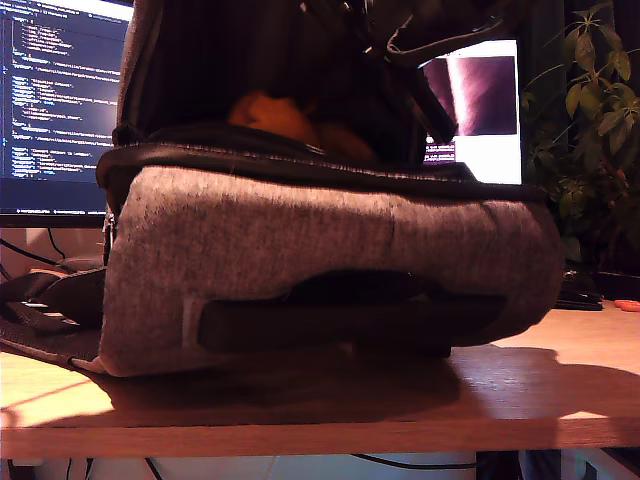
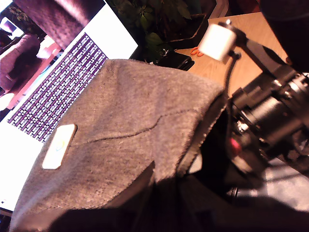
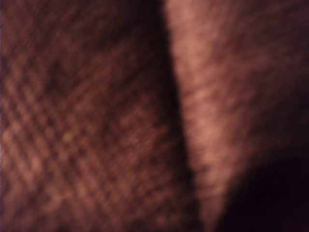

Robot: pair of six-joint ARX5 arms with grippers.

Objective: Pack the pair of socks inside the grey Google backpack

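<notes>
The grey Google backpack (image 1: 330,265) is shown lying on the wooden surface (image 1: 300,405), its grey woven body toward the exterior camera and a black handle (image 1: 345,320) running along its lower face. The black-trimmed opening (image 1: 290,160) is seen along the upper edge, with the dark flap raised behind it. The pair of socks (image 1: 285,118), a mustard-orange bundle, is seen just inside this opening, resting above the rim and partly hidden by it.

In the first wrist view, grey backpack fabric (image 2: 130,135) bearing a small pale rectangular patch (image 2: 59,146) is presented, with a dark arm (image 2: 270,116) and its white cylindrical part (image 2: 216,41) beside the fabric edge. The first tool's jaws are not visible, so whether they are apart or together cannot be told.

The second wrist view is filled by blurred, reddish woven material (image 3: 87,145) pressed close to the lens; the second tool itself is not seen there.

Behind the backpack, a monitor (image 1: 55,100) with text stands at the exterior view's left, a second screen (image 1: 485,110) and a leafy plant (image 1: 590,130) at its right.
</notes>
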